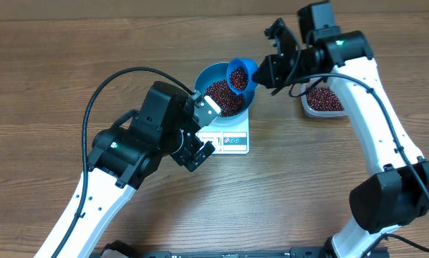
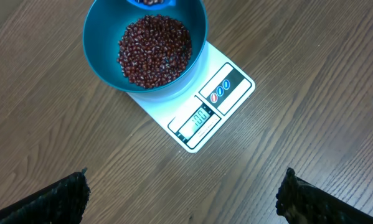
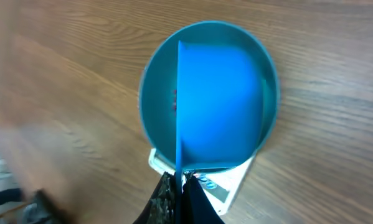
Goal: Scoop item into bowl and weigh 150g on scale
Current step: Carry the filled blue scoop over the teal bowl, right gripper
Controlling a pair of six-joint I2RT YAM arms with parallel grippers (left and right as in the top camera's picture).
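The blue bowl (image 1: pixel 207 74) stands on the white scale (image 1: pixel 232 140) and holds a heap of red-brown beans (image 1: pixel 225 99). My right gripper (image 1: pixel 266 69) is shut on the handle of a small blue scoop (image 1: pixel 240 74), which is tilted over the bowl's right rim with beans in it. In the right wrist view the scoop (image 3: pixel 220 106) covers most of the bowl (image 3: pixel 150 87), and the gripper (image 3: pixel 181 186) pinches its thin handle. My left gripper (image 2: pixel 183 196) hangs open and empty over bare wood, just in front of the scale (image 2: pixel 220 106) and the bowl (image 2: pixel 99 56).
A clear tub (image 1: pixel 323 99) with more beans sits at the right, behind the right arm. The left arm's body lies across the table's lower left. The scale's display (image 2: pixel 198 118) is lit, but its digits are too small to read.
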